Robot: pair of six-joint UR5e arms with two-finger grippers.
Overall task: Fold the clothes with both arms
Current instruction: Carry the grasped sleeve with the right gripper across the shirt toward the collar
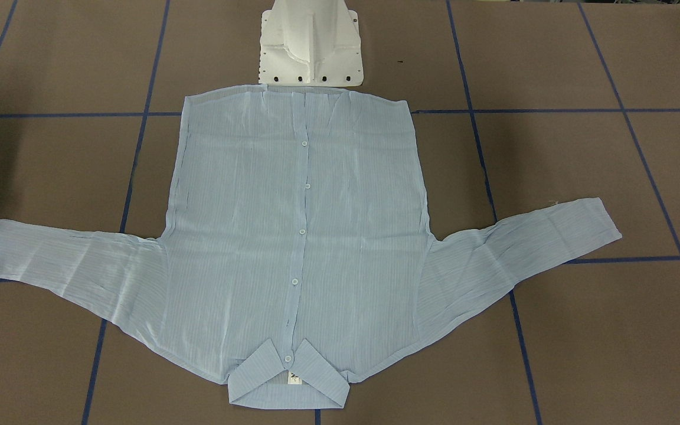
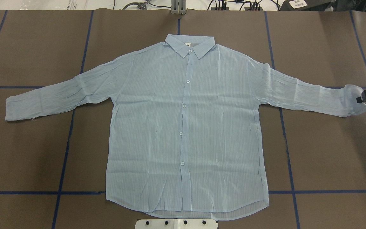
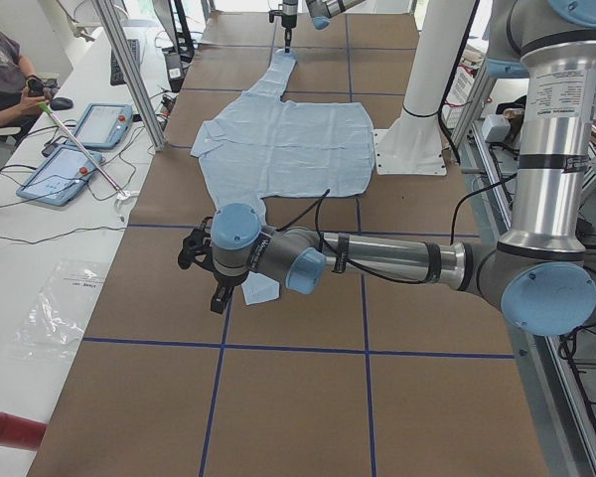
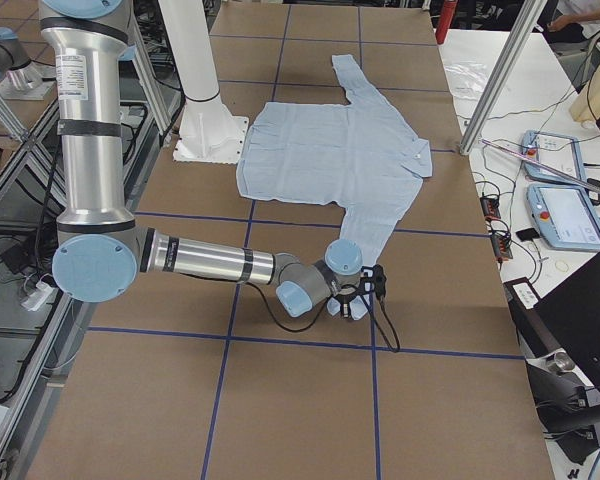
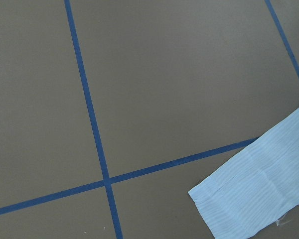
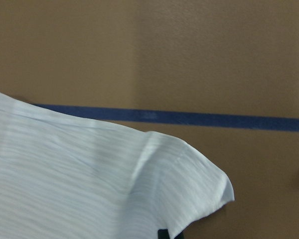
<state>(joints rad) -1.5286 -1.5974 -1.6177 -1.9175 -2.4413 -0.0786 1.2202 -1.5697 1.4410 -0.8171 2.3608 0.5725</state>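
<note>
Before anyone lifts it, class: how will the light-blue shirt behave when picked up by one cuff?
Probably floppy: the shirt lies flat, finely creased. Likely light: its hem looks sheer. The cuff at the right claw puckers, so expect drooping.

**Legible inscriptions.** No text, brand, number or sign can be read in any view. Print is present but too small or blurred on the following:

- the small white neck label (image 1: 294, 378) inside the collar of the thin light-blue pinstriped button-up shirt (image 1: 293, 236), near the operator-side edge of the brown table (image 1: 582, 330)
- the white printed sticker (image 3: 566, 89) on the upright link of the grey-and-silver left arm (image 3: 397, 260)
- a like white sticker (image 4: 75, 72) on the grey-and-silver right arm (image 4: 200, 258)
- a white paper tag (image 2: 297, 3) on dark equipment beyond the table's far right corner
</note>
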